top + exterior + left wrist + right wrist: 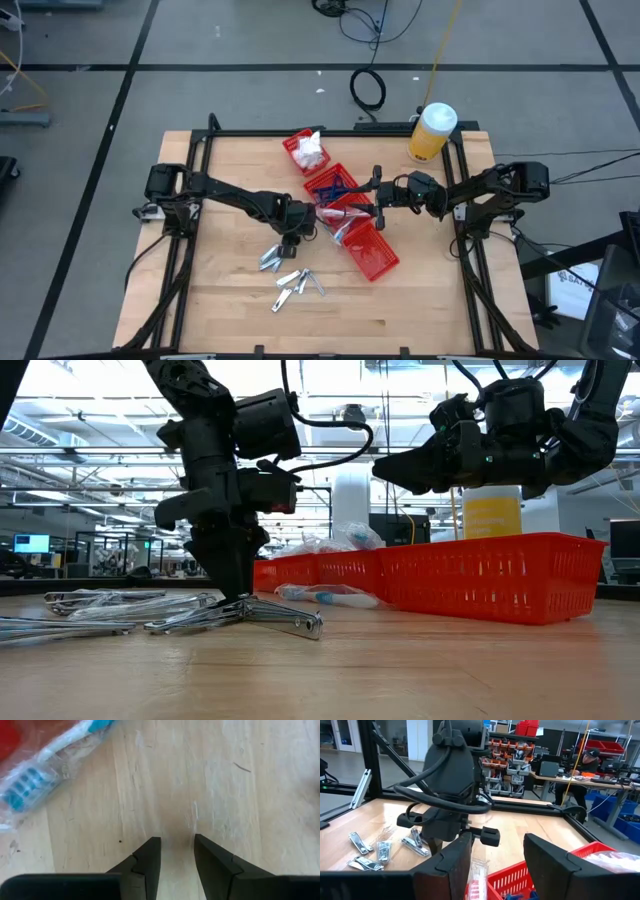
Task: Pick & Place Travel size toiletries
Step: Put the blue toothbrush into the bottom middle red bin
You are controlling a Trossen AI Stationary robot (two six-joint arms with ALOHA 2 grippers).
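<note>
Left gripper point(175, 851) stands fingers-down on the desk point(230, 310), released and empty; silvery clippers point(255, 615) lie just beside its tips, evidently the target. Right gripper point(495, 855) hovers released above the red bin point(372, 255).

- Four plastic bins point(372, 250) lie in a diagonal row across the table point(420, 300) centre.
- The bottle point(431, 132) stands at the far right corner, behind the bins.
- Nail clippers point(297, 284) lie scattered on the wood, left of and before the nearest bin.
- A wrapped toothbrush point(47, 762) lies on the table beside the bins.
- Left gripper point(290, 243) is down at the clippers; right gripper point(376, 193) hangs over the middle bins.
</note>
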